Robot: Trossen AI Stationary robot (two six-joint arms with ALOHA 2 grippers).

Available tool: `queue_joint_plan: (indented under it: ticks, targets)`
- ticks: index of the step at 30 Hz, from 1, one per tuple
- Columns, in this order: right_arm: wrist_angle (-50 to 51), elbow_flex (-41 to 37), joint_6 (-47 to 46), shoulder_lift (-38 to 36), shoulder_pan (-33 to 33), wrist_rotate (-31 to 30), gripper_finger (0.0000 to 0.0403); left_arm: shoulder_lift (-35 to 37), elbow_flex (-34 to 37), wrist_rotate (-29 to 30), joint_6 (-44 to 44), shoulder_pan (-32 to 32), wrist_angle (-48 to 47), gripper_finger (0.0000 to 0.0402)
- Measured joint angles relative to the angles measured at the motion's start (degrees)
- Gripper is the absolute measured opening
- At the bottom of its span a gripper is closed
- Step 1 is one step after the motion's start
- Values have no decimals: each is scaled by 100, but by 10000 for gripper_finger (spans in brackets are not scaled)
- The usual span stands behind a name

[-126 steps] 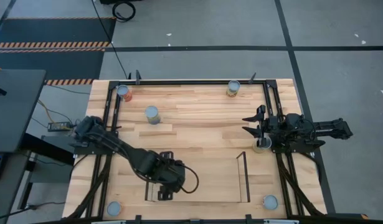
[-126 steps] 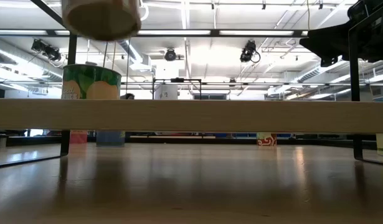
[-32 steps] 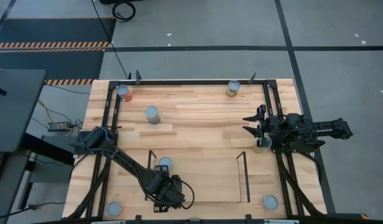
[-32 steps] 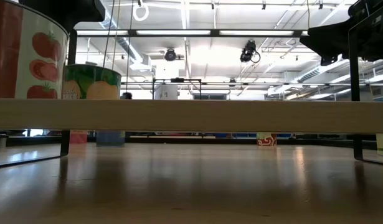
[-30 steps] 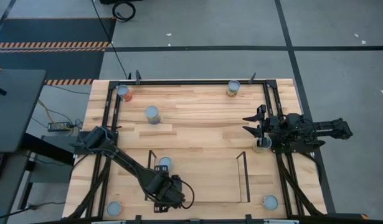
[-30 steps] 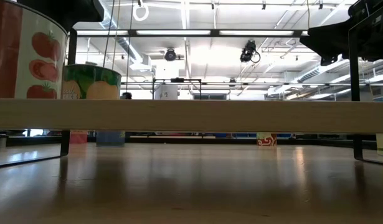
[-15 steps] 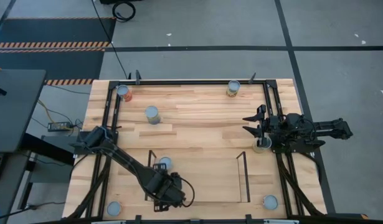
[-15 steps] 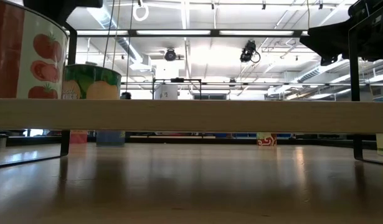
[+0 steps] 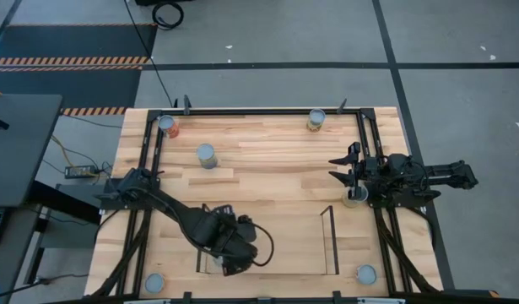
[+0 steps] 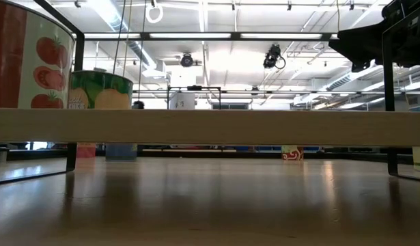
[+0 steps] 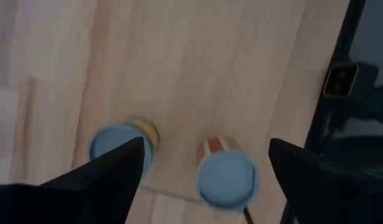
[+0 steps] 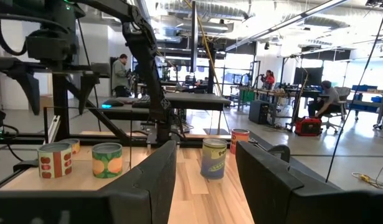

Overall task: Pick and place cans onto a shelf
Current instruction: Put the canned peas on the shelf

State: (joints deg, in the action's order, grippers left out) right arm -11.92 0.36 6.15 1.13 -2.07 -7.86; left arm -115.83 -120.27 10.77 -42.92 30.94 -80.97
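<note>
Two cans stand upright on the left end of the shelf point(image 9: 284, 245): a tomato-label can point(image 10: 25, 61) and a green-and-yellow can point(image 10: 100, 89). In the left wrist view they show from above, the tomato-label can point(image 11: 227, 177) and the green-and-yellow can point(image 11: 119, 146). My left gripper point(image 11: 207, 143) is open and empty above them, and it point(image 9: 228, 253) hides them in the high view. My right gripper point(image 9: 343, 166) is open and empty at the table's right, next to a can point(image 9: 354, 196). Other cans stand on the table: point(image 9: 168, 125), point(image 9: 207, 154), point(image 9: 316, 119).
Two more cans stand at the near edge, one at the left point(image 9: 154, 283) and one at the right point(image 9: 365, 274). Dark frame uprights stand at the shelf's ends point(image 9: 331, 239). Black rails run along the table's sides point(image 9: 145, 160). People are in the room beyond the table point(image 12: 121, 71).
My left gripper has risen off the tomato-label can and gone a little toward the table's far and right edges. It has left the low view. The can stays upright on the shelf beside the green-and-yellow one.
</note>
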Motion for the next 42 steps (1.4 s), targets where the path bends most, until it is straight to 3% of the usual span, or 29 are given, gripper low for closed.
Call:
queue_joint_plan:
  ticks: [9,14,18,26,29,35,42]
  targets:
    - [0,0,0,0,-1,2,174,302,9,880,415,-353,45,300]
    - [-2,0,-2,-2,107,-585,174,931,21,2003,463,-416,11,262]
    - [0,0,0,-2,190,-497,174,1532,177,2753,465,-438,22,232]
    - [0,0,0,-2,227,-435,174,3171,1879,2821,264,-1072,222,169]
    - [-5,0,0,-2,227,-433,174,3784,2691,2821,127,-1554,744,159]
    - [-14,0,0,-2,232,-448,174,4631,4340,2145,288,-2883,1625,188]
    - [-28,0,-43,-2,232,-538,174,4575,5660,945,780,-4607,2808,310]
